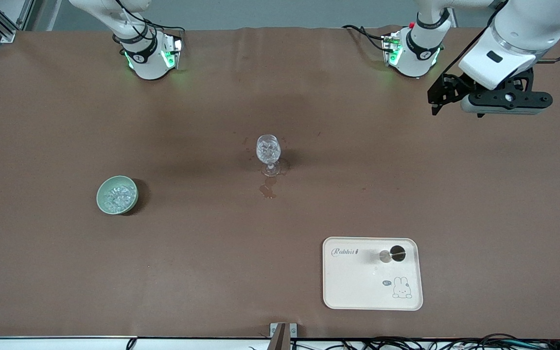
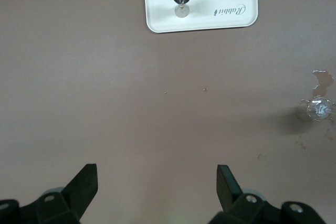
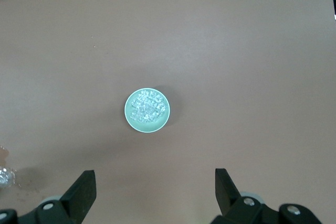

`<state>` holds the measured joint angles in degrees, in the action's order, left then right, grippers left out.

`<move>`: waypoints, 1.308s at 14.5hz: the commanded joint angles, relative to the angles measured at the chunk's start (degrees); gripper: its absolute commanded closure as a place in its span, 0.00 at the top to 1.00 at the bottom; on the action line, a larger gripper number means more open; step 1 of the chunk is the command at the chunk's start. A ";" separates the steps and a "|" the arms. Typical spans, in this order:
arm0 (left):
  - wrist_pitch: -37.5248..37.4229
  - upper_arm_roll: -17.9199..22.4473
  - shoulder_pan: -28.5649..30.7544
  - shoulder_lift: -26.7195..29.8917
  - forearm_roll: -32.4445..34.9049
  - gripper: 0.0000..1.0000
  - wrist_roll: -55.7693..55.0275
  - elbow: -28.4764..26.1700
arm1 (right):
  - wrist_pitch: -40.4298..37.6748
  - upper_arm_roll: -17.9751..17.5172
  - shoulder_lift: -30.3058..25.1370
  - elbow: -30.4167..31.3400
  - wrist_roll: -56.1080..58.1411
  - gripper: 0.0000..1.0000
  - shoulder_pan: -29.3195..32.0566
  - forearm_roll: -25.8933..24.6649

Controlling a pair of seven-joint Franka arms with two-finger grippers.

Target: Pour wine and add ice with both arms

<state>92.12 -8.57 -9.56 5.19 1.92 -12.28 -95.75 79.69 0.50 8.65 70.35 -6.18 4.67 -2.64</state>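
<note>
A clear stemmed wine glass (image 1: 268, 150) stands upright mid-table; it also shows in the left wrist view (image 2: 317, 108). A green bowl (image 1: 117, 195) of ice (image 1: 116, 196) sits toward the right arm's end, nearer the front camera than the glass. My right gripper (image 3: 155, 184) is open and empty, high over the table, with the bowl (image 3: 147, 110) and its ice (image 3: 148, 107) below it. My left gripper (image 1: 503, 108) hangs high near its base, open and empty (image 2: 156, 182). A small dark and silver vessel (image 1: 392, 254) stands on a cream tray (image 1: 372, 291).
A small wet stain (image 1: 268, 190) lies on the brown table cover just in front of the glass's foot. The tray (image 2: 231, 3) lies near the table's front edge at the left arm's end. Both arm bases stand along the back edge.
</note>
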 commanded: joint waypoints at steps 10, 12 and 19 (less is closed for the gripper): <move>-3.08 0.66 8.16 0.26 -1.05 1.00 6.31 3.02 | 4.43 0.29 -8.38 13.32 4.51 1.00 1.04 0.97; -3.08 0.57 8.07 -1.14 -0.78 1.00 5.35 5.13 | 4.42 0.29 -8.38 13.32 4.34 1.00 1.04 1.49; -3.17 0.57 8.07 -1.85 -0.25 1.00 5.78 5.49 | 4.51 0.82 -8.30 13.24 4.69 1.00 1.13 3.34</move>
<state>90.22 -7.92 -1.48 4.19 1.83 -6.49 -91.94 83.32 1.51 2.10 81.56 -2.57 4.95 -0.30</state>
